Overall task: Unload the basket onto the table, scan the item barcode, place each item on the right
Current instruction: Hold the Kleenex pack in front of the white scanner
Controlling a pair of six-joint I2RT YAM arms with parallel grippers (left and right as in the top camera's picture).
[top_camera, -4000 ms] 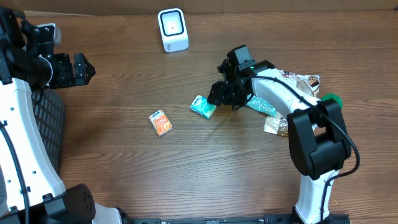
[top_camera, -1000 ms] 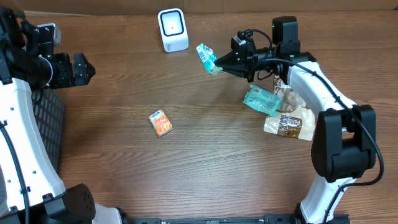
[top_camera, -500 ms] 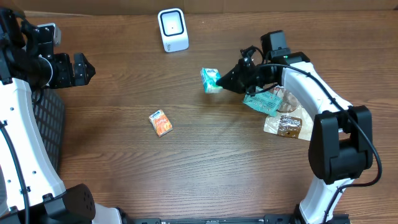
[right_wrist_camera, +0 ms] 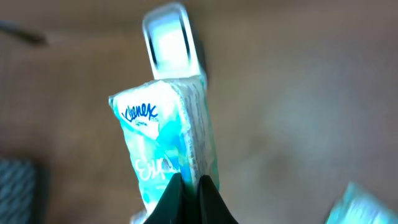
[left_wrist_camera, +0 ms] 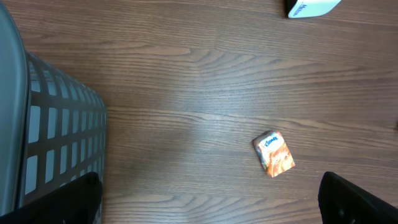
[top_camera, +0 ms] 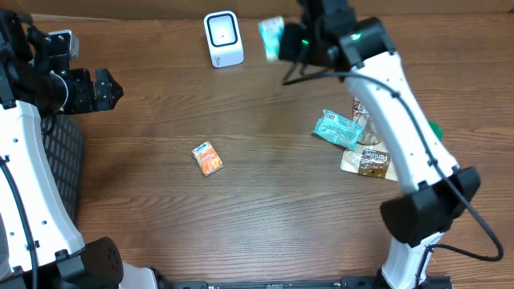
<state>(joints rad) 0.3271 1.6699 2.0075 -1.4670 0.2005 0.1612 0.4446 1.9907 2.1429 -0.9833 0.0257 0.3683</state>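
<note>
**tissue pack carried up from mid-table to beside the scanner**

since half a second ago the right arm (top_camera: 393, 104) has swung toward the far edge of the tabletop (top_camera: 265, 217), taking the tissue pack (top_camera: 271, 38) from the middle of the wood to a spot just right of the scanner (top_camera: 222, 38). the left arm, the basket (left_wrist_camera: 50, 143) and the loose packets lie as they did.

the overhead view alone gives the whole layout. the pack is raised off the wood, the white scanner stands near the far edge, and the left pincer (top_camera: 110, 87) hangs far off at the left. only the left wrist view shows the basket's grey slotted wall up close. there the left pincer's fingertips sit in the two lower corners, wide apart, with nothing between them. the right wrist view alone shows the grip: the right pincer (right_wrist_camera: 191, 186) is clamped on the pack's lower edge, its dark fingers pressed together.

the pack stands roughly upright there, white at the top and fading to teal, with "kleenex" in blue and fine print down its right side. the scanner's pale face sits just behind its top.

a teal packet (top_camera: 339, 129), brown snack packets (top_camera: 372, 162) and a small orange pack (top_camera: 208, 158) rest on the wood.

the pack is smeared in the overhead view. the right wrist view is soft, and i cannot make out a barcode. the left wrist view shows only a corner of the scanner.
</note>
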